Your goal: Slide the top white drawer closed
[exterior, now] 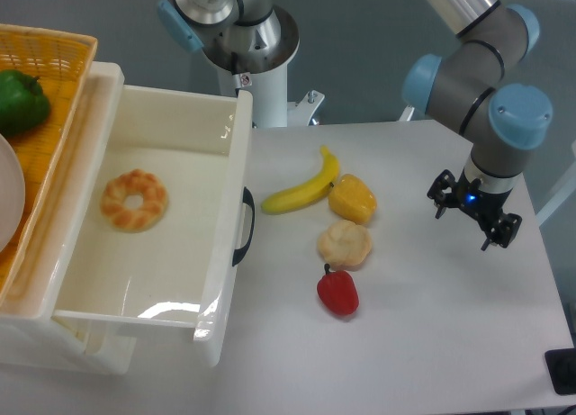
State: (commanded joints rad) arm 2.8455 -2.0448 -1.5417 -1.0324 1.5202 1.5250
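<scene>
The top white drawer stands pulled far out toward the table, its black curved handle facing right. A glazed doughnut lies inside it. My gripper hangs over the right side of the table, far from the handle, pointing down. Its fingers look spread and open, with nothing between them.
Between the drawer and the gripper lie a banana, a yellow pepper, a pale bun and a red pepper. A woven orange basket with a green pepper sits on top at the left. The robot base stands behind.
</scene>
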